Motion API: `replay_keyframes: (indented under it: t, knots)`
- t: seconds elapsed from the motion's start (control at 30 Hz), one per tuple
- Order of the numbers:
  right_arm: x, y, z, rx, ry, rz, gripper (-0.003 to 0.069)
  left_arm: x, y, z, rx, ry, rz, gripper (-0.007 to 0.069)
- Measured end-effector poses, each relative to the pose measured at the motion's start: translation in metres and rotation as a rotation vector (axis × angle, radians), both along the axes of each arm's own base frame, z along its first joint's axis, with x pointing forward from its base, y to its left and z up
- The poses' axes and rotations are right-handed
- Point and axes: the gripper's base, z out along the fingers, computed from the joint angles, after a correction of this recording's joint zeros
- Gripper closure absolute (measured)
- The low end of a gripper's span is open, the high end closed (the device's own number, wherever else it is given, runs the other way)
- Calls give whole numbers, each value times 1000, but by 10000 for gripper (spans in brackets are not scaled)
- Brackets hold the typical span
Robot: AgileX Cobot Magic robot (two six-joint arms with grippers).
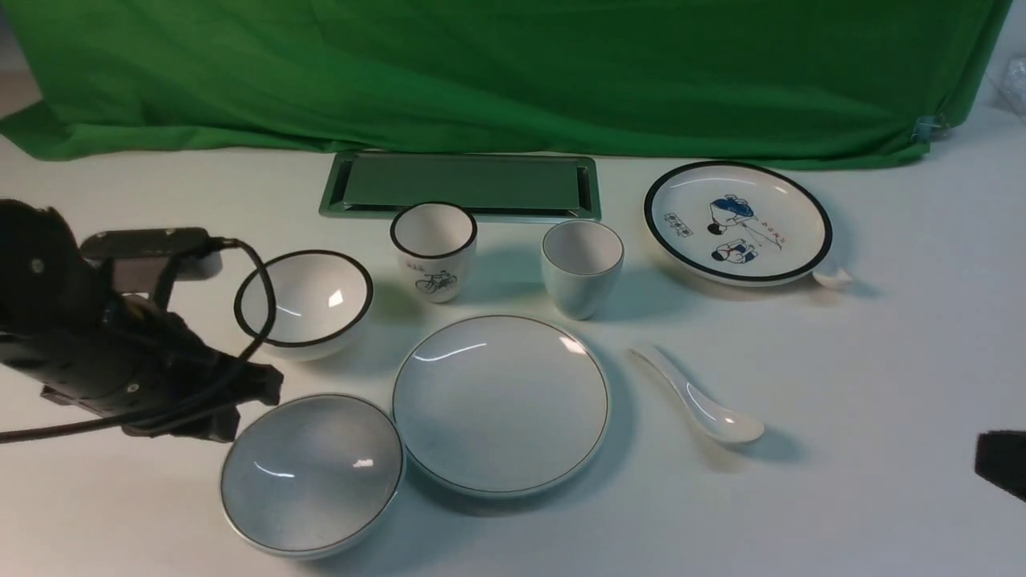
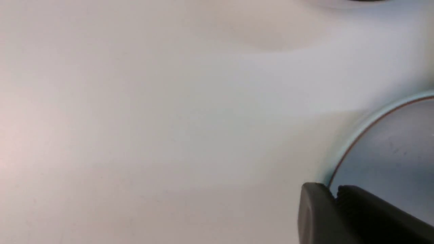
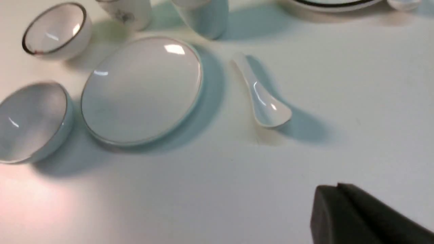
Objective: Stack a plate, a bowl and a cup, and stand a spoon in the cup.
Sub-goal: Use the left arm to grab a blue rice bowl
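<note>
The plain white plate (image 1: pixel 501 401) lies in the middle of the table. The speckled bowl (image 1: pixel 313 473) sits at its left, touching it. My left gripper (image 1: pixel 268 386) is at the bowl's far left rim. In the left wrist view it (image 2: pixel 335 189) is slightly open beside the rim of the bowl (image 2: pixel 390 152). The plain cup (image 1: pixel 581 264) stands upright behind the plate. The white spoon (image 1: pixel 697 397) lies right of the plate, also in the right wrist view (image 3: pixel 261 96). My right gripper (image 3: pixel 337 185) is shut and empty, raised above the table at the right edge (image 1: pixel 998 458).
A black-rimmed small bowl (image 1: pixel 304 300) and a bicycle cup (image 1: pixel 434 250) stand behind the bowl and plate. A cartoon plate (image 1: pixel 737 220) with another spoon (image 1: pixel 834 276) beside it lies at the back right. A metal tray (image 1: pixel 462 184) lies before the green cloth (image 1: pixel 513 72).
</note>
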Motion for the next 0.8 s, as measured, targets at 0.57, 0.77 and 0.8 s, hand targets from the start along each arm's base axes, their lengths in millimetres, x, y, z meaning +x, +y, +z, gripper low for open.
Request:
replay_keyframes:
  t: [0.57, 0.77, 0.8]
  knots:
    - [196, 73, 12, -109, 176, 164, 448, 9, -5, -39, -36, 159, 38, 410]
    - [247, 95, -6, -100, 199, 170, 370, 7, -7, -17, -60, 159, 31, 584]
    - [257, 102, -11, -100, 203, 178, 346, 6, -7, -6, -60, 136, 23, 589]
